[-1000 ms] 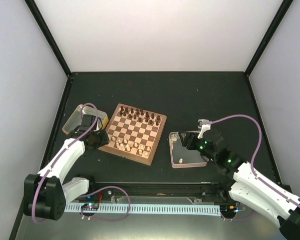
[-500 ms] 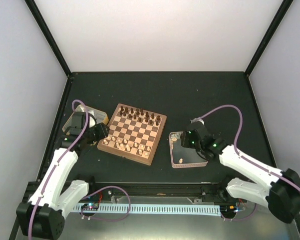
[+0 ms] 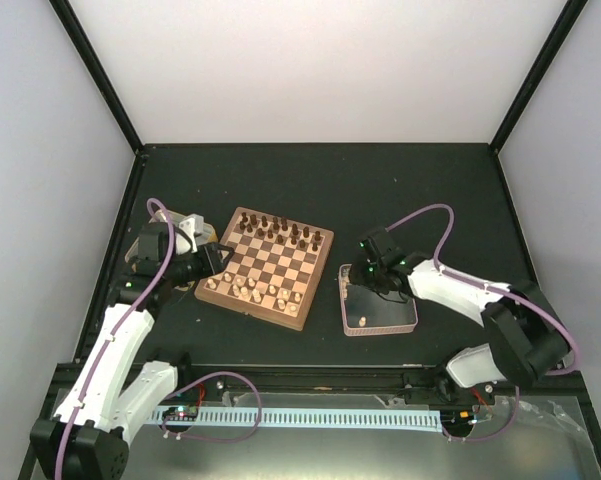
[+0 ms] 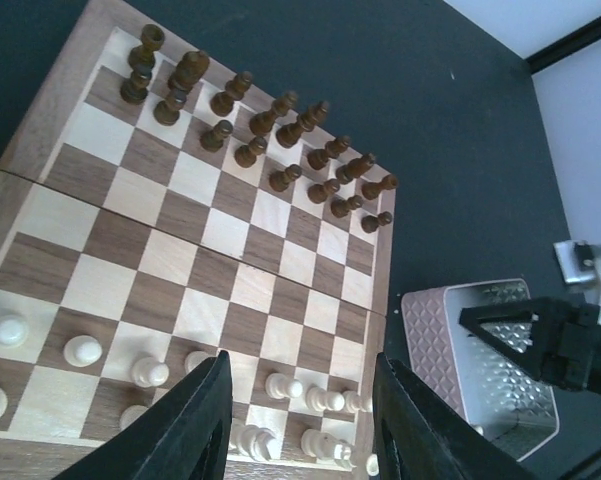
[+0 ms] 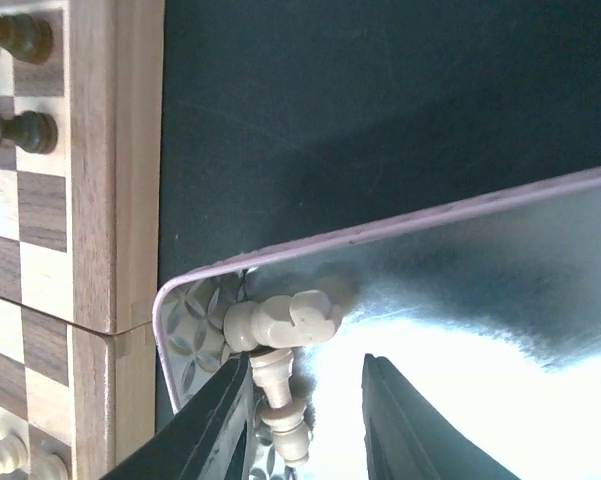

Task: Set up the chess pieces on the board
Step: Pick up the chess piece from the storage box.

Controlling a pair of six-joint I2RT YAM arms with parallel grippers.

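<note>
Right wrist view: pale chess pieces [image 5: 280,322] lying tipped in the corner of the clear tray [image 5: 400,215] nearest the board [image 5: 110,150], just beside one finger of the right claw [image 5: 305,410]. Right claw partly open, nothing gripped between its fingers. More pale pieces standing along the board's near rows. Left claw [image 4: 300,430] also partly open, hovering over the board's left edge. Dark counter [image 3: 380,190], white walls [image 3: 310,70] behind, with bare counter beyond the board's far edge.
</note>
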